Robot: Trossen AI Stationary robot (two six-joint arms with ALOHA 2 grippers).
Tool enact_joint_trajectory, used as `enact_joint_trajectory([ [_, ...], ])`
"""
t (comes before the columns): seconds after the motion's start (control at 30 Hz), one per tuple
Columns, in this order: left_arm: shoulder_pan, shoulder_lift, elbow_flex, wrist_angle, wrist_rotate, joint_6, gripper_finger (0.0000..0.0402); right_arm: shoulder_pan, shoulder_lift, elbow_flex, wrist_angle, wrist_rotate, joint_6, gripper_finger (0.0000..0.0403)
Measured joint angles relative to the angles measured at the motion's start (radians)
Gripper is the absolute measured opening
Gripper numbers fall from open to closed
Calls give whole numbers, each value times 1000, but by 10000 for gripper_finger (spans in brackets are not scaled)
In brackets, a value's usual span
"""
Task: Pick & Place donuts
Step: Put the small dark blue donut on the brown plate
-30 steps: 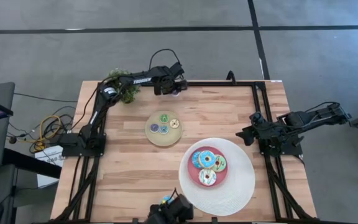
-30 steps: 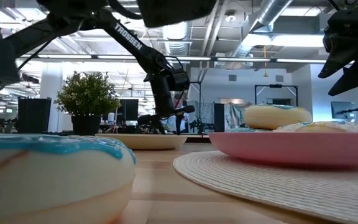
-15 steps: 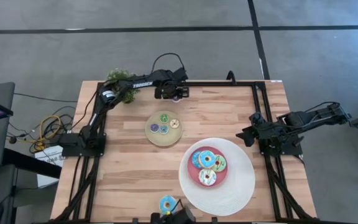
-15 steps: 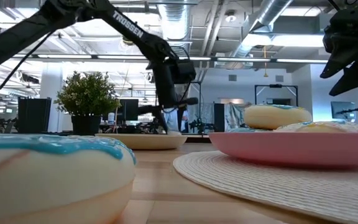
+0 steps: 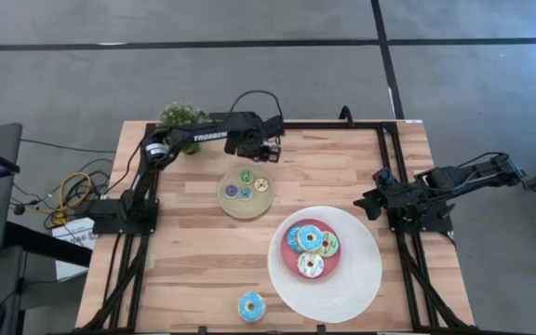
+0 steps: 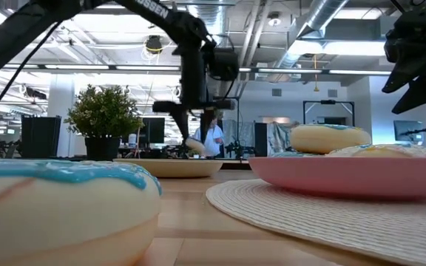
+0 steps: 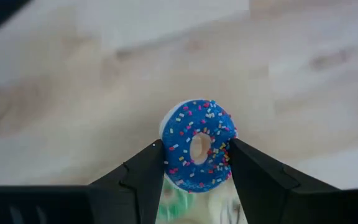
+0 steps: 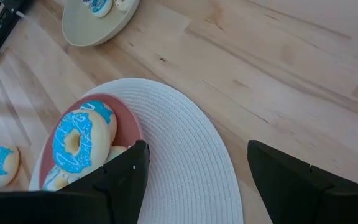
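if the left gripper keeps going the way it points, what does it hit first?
Probably the bare wooden table: the left gripper, shut on the dark blue sprinkled donut, points down just short of the tan plate. Depth unclear.

Bright overhead light; left-wrist background blurred

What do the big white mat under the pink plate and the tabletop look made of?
Mat: looks woven, fibre or vinyl cord; the right wrist view shows fine concentric ribs and a matte surface. The exact fibre can't be told.
Tabletop: wood, probably butcher block; jointed light planks with visible grain and a low sheen.
Pink plate: smooth with a slight gloss, plastic or glazed ceramic, look leaves it open.
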Motion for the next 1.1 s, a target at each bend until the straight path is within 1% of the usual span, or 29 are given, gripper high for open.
enact_joint_trajectory([
  [0.27,-135,-26,0,-85,-18,-52,169,0,0,0,0,-38,-31,260],
  [0.5,-247,-27,-10,-135,-31,-168,169,0,0,0,1,-52,-58,260],
  [0.67,-309,-27,-10,-138,-67,-238,169,0,0,0,1,-77,-83,260],
  [0.77,-331,-26,-27,-127,-90,-267,169,0,0,0,1,-80,-84,260],
  [0.87,-344,-20,-63,-119,-84,-303,169,0,0,0,1,-89,-99,260],
  [0.93,-351,-21,-95,-85,-85,-328,169,0,0,0,1,-99,-101,260],
  [1.03,-354,-20,-119,-64,-64,-349,169,0,0,0,1,-101,-102,260],
  [1.1,-354,-22,-135,-15,-60,-346,169,0,0,0,1,-101,-105,260],
])
